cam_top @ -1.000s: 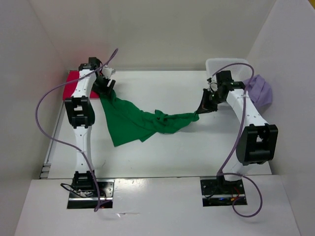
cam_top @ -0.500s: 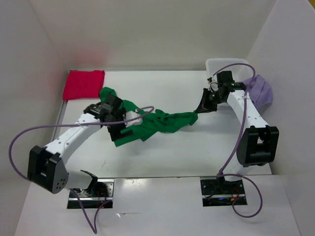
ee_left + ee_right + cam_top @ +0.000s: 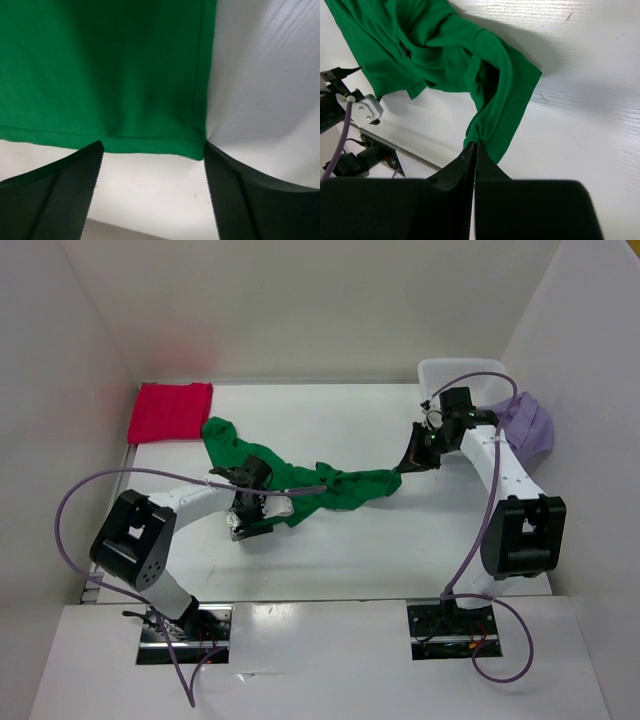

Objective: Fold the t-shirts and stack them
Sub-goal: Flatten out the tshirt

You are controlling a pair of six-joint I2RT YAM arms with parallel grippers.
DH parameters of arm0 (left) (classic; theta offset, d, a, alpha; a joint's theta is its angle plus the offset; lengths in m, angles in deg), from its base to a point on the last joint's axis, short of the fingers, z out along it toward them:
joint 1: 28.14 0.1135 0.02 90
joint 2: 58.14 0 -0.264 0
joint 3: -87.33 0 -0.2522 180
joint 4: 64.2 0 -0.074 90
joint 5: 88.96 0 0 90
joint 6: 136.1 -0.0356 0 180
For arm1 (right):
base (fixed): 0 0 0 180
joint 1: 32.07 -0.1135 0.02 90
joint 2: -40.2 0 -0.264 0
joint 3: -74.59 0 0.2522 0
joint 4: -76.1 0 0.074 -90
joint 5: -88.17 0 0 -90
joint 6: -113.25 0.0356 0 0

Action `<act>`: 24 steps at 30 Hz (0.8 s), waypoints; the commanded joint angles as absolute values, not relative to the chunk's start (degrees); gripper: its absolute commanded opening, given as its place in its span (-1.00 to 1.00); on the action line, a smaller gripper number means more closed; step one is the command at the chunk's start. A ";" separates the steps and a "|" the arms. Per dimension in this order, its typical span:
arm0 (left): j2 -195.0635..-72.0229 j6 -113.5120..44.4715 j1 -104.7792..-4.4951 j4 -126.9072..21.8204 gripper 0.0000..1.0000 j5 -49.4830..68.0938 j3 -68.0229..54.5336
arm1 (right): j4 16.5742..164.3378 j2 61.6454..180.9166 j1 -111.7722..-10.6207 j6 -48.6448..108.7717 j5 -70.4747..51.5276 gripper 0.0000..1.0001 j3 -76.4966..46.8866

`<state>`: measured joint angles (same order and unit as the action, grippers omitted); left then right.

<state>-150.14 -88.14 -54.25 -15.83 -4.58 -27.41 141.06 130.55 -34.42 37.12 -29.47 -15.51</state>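
Red shirt (image 3: 170,410) lying flat, just beyond left end of green shirt (image 3: 355,485). Left fingers (image 3: 50,190) standing spread wide, straddling green shirt hem corner on surface (image 3: 400,540), gripping nothing. Right fingers (image 3: 460,170) pressing together, pinching green shirt right end. Lavender shirt (image 3: 530,425) lying farther right.

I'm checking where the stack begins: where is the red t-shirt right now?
In the top view, the red t-shirt lies at the far left corner of the table, just left of the far end of the green t-shirt.

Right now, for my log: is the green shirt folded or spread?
Unfolded: the green shirt lies rumpled across the table, one end in the right gripper.
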 commanded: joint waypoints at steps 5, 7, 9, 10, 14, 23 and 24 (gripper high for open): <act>-160.26 -86.18 -54.15 -22.48 -0.52 -9.33 -30.31 | 138.99 127.56 -34.09 37.22 -29.25 -1.00 -15.20; -160.79 -83.91 -54.15 -23.02 -1.00 -8.46 -29.79 | 138.99 127.56 -34.09 37.22 -29.25 -1.00 -15.20; -160.79 -82.15 -52.93 -21.63 -1.00 -6.44 -27.33 | 138.99 127.56 -33.57 37.22 -29.25 -1.00 -15.20; -160.10 -79.79 -51.36 -20.65 -1.00 -4.34 -25.93 | 139.51 128.17 -33.56 37.22 -28.65 -1.00 -15.20; -146.45 -81.15 -47.65 -10.22 -1.00 4.38 -21.69 | 143.37 125.29 -33.56 38.27 -27.24 -1.00 -10.03; -148.90 -83.93 -35.57 2.28 -1.00 16.54 10.55 | 140.59 142.57 -29.19 39.22 -48.11 -1.00 -32.35; -154.67 -81.46 -32.56 4.03 -1.00 20.34 31.53 | 135.88 145.03 -26.91 48.03 -50.24 -1.00 -45.82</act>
